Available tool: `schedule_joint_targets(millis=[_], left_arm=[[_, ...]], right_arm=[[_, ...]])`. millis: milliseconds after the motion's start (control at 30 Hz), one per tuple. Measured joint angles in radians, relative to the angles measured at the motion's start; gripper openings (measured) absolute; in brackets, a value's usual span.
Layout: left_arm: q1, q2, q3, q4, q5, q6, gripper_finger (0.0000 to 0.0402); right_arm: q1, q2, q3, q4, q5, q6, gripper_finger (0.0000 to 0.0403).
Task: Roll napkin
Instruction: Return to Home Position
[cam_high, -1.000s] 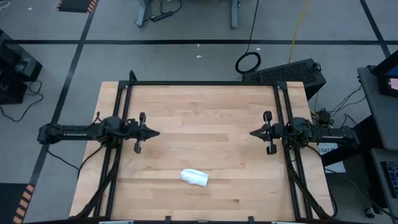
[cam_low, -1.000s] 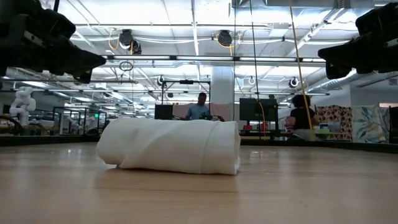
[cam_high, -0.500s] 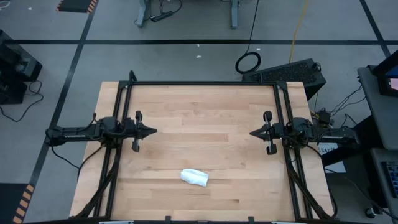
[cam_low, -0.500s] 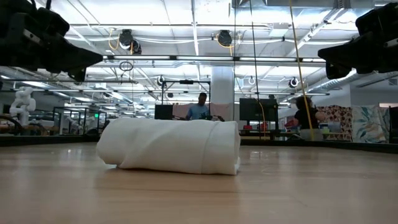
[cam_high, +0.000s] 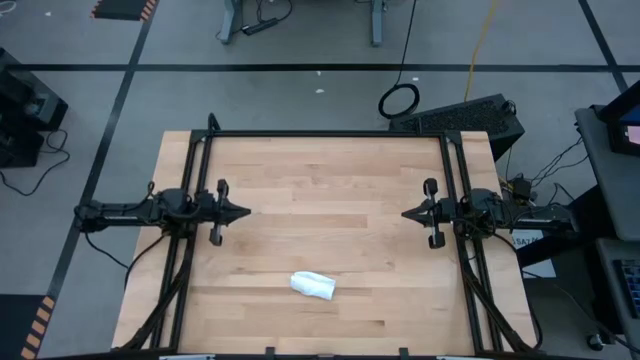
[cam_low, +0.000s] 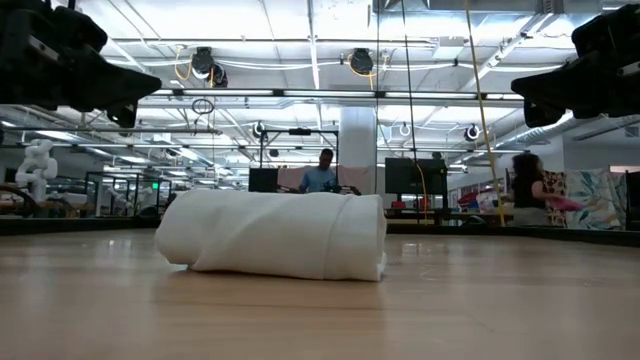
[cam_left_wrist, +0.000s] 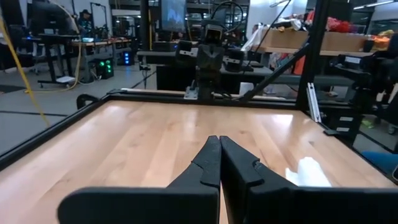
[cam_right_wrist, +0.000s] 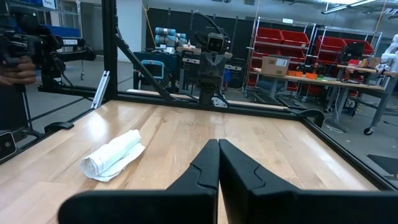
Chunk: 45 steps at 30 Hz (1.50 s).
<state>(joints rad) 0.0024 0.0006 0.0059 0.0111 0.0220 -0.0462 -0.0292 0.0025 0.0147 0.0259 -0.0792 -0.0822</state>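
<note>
White cloth, the napkin (cam_high: 313, 285), lies rolled into a short fat tube on my wooden table (cam_high: 330, 170). In the view from above it sits in the lower middle of the picture, a bit left of centre. It is close to the table's lower edge but not over it. Bare wood shows on every side of the roll. In the low view the roll rests flat on the wood.

My left claw (cam_high: 247, 212) is at the left of the picture, halfway up, just inside the table's left edge. Its two fingers are pressed tight together with nothing between them. My right claw (cam_high: 404, 213) is at the right of the picture, at the same height, just inside the right edge. Its fingers are pressed tight together too, and they hold nothing.

The two claws point at each other, with a wide stretch of bare wood between them. Both are well apart from the napkin, which lies lower in the picture than either one.

A black rail (cam_high: 325, 134) runs along the table's upper edge. More black rails run down the left and right sides under my arms. Far off in the room, the low view shows a person (cam_low: 322, 172) near the middle and another person (cam_low: 527, 190) at the right.
</note>
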Motion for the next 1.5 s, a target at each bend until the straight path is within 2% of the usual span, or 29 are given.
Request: schedule_joint_targets(millis=[267, 1500], left_arm=[[-0.051, 0.0, 0.0, -0.005, -0.026, 0.024, 0.0001], [-0.05, 0.006, 0.001, 0.023, -0.039, 0.054, 0.0001]], right_arm=[[0.0, 0.0, 0.0, 0.0, 0.0, 0.0, 0.0], [0.0, 0.0, 0.0, 0.0, 0.0, 0.0, 0.0]])
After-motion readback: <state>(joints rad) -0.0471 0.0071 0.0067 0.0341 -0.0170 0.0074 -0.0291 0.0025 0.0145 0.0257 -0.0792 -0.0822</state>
